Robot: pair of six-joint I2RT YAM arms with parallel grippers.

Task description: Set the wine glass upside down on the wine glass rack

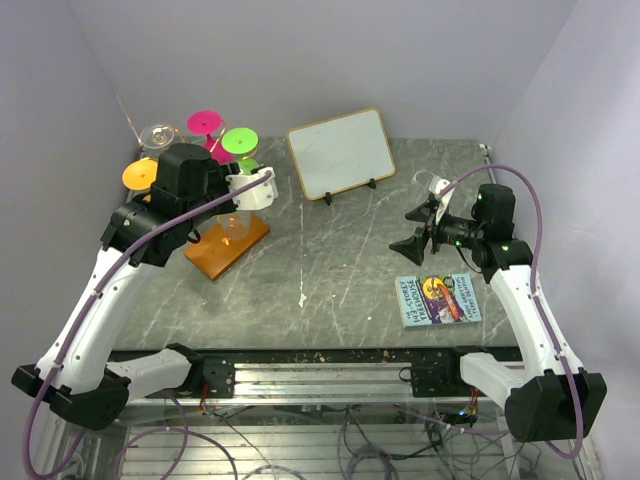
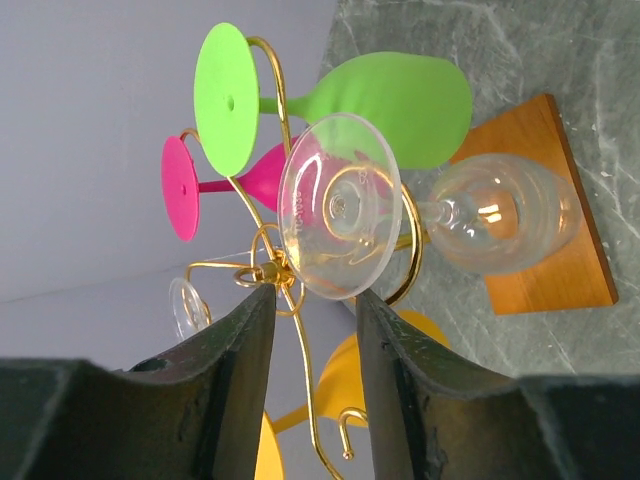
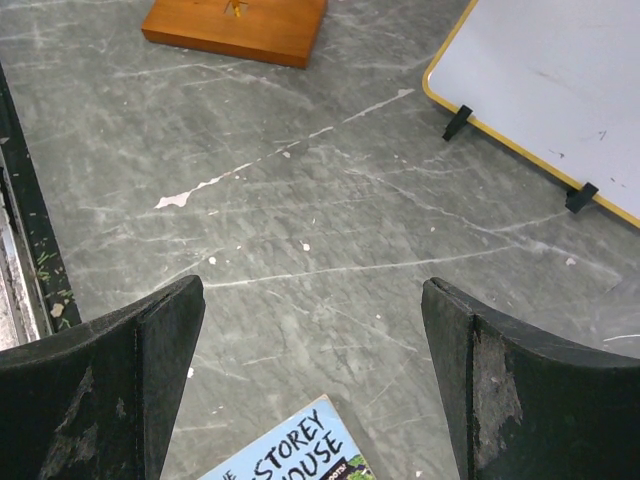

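Observation:
The clear wine glass hangs upside down on the gold wire wine glass rack. Its foot rests in a curled arm and its bowl hangs over the brown wooden base. My left gripper is open, with its fingertips just short of the glass's foot and nothing between the jaws. In the top view the left gripper is at the rack, above the base. My right gripper is open and empty over the table, far from the rack.
Green, pink and yellow glasses and another clear one hang on the rack. A small whiteboard stands at the back. A blue book lies under the right arm. Grey walls enclose the table.

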